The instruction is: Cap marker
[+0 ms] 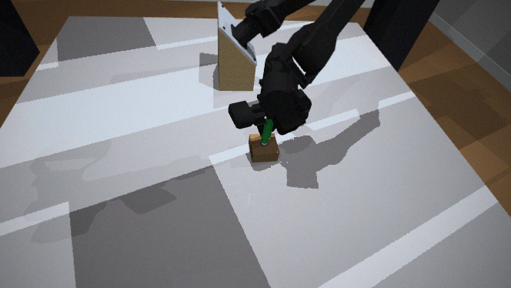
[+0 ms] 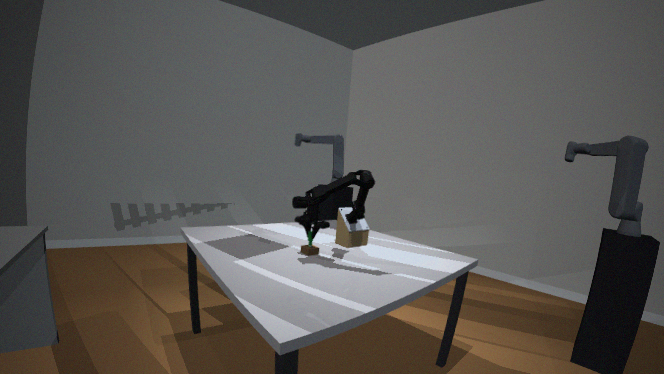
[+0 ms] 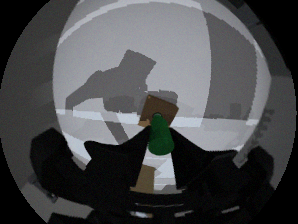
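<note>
The wooden holder block (image 1: 265, 155) (image 2: 310, 250) (image 3: 161, 106) sits on the table. The green marker (image 1: 265, 141) stands upright in it, with a pale ring at its base. My gripper (image 3: 158, 128) is shut on the green cap (image 1: 268, 125) (image 3: 161, 144), directly above the block. Cap and marker meet in one green column that looks slightly bent in the top view, the cap leaning a little. The same green column shows small below the fingers in the exterior view. In the wrist view the cap hides most of the marker, so how far it sits over the marker cannot be told.
A wooden stand with a sloped white top (image 1: 235, 69) (image 2: 352, 236) carries the arm's base behind the block. The table (image 1: 327, 216) (image 2: 300, 320) has striped light and shadow. Two grey arms stand beyond the table in the exterior view.
</note>
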`<action>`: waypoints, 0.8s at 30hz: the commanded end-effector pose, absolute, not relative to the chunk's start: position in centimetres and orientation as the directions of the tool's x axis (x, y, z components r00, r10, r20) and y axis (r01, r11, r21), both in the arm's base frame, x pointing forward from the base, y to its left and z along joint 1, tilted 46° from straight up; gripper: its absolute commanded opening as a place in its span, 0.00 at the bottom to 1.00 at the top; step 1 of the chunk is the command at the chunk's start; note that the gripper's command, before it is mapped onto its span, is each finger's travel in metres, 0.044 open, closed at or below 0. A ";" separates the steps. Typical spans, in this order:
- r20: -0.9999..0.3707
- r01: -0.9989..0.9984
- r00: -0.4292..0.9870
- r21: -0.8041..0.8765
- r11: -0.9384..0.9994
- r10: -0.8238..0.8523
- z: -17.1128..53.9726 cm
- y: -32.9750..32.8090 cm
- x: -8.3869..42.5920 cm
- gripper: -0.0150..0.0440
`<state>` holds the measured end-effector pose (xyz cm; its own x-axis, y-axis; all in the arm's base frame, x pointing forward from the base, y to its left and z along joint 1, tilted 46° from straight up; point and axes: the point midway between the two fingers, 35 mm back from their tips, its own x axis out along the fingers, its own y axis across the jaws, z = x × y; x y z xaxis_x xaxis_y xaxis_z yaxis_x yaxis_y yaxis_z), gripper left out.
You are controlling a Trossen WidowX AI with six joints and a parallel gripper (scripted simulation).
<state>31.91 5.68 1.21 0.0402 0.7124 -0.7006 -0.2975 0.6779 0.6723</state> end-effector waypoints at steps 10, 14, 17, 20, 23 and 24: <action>-0.696 -0.293 0.040 0.678 0.675 0.717 0.0 7.1 31.9 0.25; -0.696 -0.293 0.040 0.678 0.675 0.717 0.0 7.1 31.9 0.25; -0.699 -0.298 0.039 0.674 0.676 0.714 0.0 7.0 31.9 0.30; -0.699 -0.298 0.039 0.674 0.676 0.714 0.0 7.0 31.9 0.43; -0.699 -0.298 0.039 0.674 0.676 0.714 0.0 7.0 31.9 0.57; -0.699 -0.298 0.039 0.674 0.676 0.714 0.0 7.0 31.9 0.61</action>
